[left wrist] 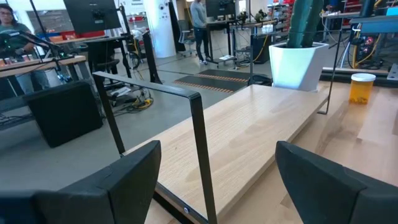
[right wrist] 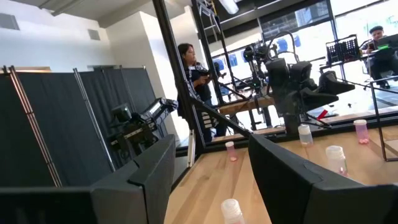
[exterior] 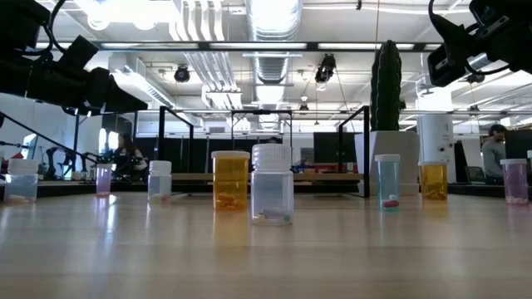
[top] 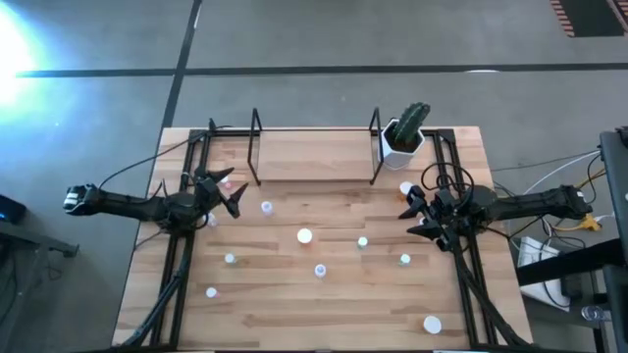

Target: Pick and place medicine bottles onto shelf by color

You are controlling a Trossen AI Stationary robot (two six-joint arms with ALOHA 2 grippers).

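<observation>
Several small white-capped medicine bottles stand upright on the wooden table, among them one at the middle [top: 304,235], an orange one [exterior: 230,178] and a clear one [exterior: 272,184]. The shelf [top: 314,157], a light-wood board between black uprights, lies at the far edge. My left gripper [top: 228,196] is open and empty, raised off the table near the shelf's left end, with a pink bottle [top: 226,182] close by. It faces the shelf board [left wrist: 249,137]. My right gripper [top: 417,211] is open and empty, raised at the right, near an orange bottle [top: 405,188].
A white pot with a cactus [top: 402,137] stands at the shelf's right end. Black rails [top: 182,265] run along both table sides. Another bottle [top: 432,324] stands near the front right corner. People show in the room behind [right wrist: 199,81].
</observation>
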